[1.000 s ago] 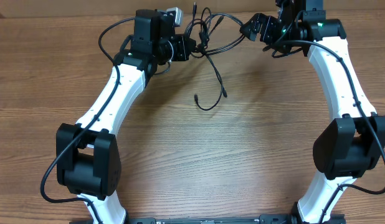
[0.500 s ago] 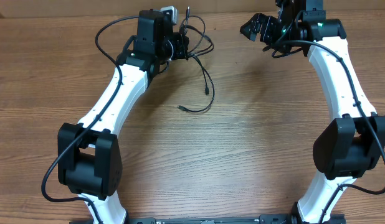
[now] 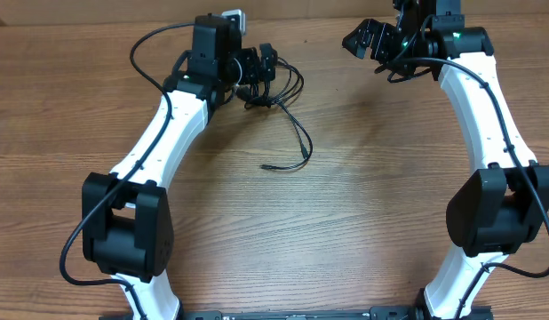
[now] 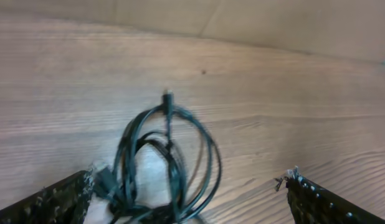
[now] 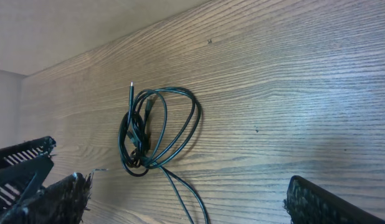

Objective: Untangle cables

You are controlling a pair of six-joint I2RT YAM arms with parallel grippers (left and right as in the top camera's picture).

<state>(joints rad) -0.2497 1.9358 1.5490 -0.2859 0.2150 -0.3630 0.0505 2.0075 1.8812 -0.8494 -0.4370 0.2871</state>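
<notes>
Cables lying coiled on a wooden table, both grippers with jaws apart.
The cables point(image 3: 279, 84) are lying in a loose coil near the far edge of the brown, wood-grained table point(image 3: 346, 196), below the widely spread fingers of the left gripper point(image 3: 261, 71), with one long tail running toward the middle. The right gripper point(image 3: 359, 40) is hovering well apart, its jaws also standing wide. A plain pale wall point(image 5: 55, 25) is rising behind the table.
</notes>
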